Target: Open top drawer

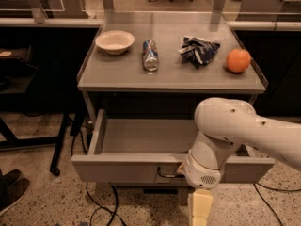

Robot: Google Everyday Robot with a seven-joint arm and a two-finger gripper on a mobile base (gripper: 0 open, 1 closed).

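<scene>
The gripper hangs low in front of the drawer, its cream tip pointing at the floor below the front panel; whether it is open or closed I cannot tell. Above it the round white wrist sits against the front panel, just right of the handle. The thick white arm runs off to the right edge, hiding the right part of the tray.

The drawer stands pulled well out from under the table, so by my reading the task is all but done. It should handle as a stiff metal box on slides, free to move along one line only. What shows of the tray holds nothing, so it is probably light. The place to take hold is the handle at the centre of the front, gripped across the bar and drawn straight out (a pull from one corner would likely skew it and make it bind).

It has a wide, plain grey front, a small dark bar handle, low grey side walls and a bare grey floor inside.

On the table lie a bowl, a can on its side, a crumpled bag and an orange, all well apart from the arm
</scene>
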